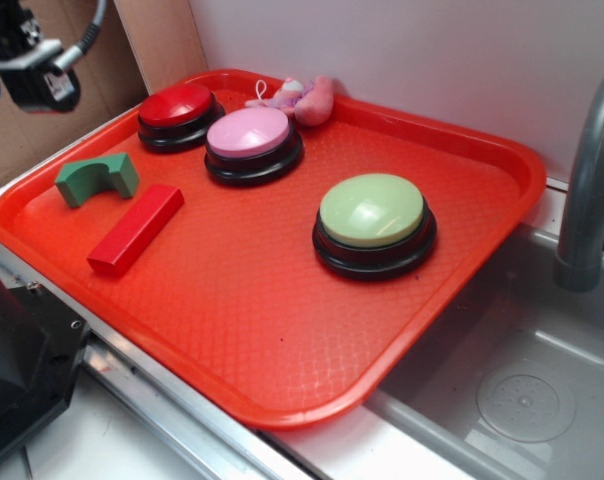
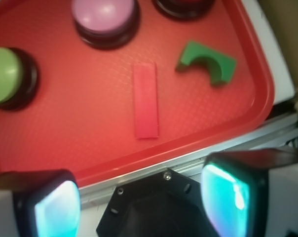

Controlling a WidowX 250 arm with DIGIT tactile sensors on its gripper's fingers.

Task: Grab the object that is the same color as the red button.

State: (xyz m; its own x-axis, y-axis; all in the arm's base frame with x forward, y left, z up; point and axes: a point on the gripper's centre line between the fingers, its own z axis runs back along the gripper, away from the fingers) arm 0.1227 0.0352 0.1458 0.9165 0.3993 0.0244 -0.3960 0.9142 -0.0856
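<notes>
The red block (image 1: 136, 228) is a plain bar lying flat at the left of the red tray (image 1: 282, 340); it also shows in the wrist view (image 2: 145, 100). The red button (image 1: 177, 110) stands at the tray's far left corner, and only its lower edge shows in the wrist view (image 2: 183, 6). My gripper (image 2: 141, 197) is open and empty, high above the tray's near-left edge, well apart from the block. Only part of it shows in the exterior view (image 1: 27, 60), at the top left.
A green arch block (image 1: 95, 179) lies just beyond the red block. A pink button (image 1: 252, 142), a green button (image 1: 374, 224) and a small pink plush toy (image 1: 300, 98) are on the tray. A black base (image 1: 17, 360) sits front left. A sink (image 1: 522, 390) with a grey tap (image 1: 587, 180) is right.
</notes>
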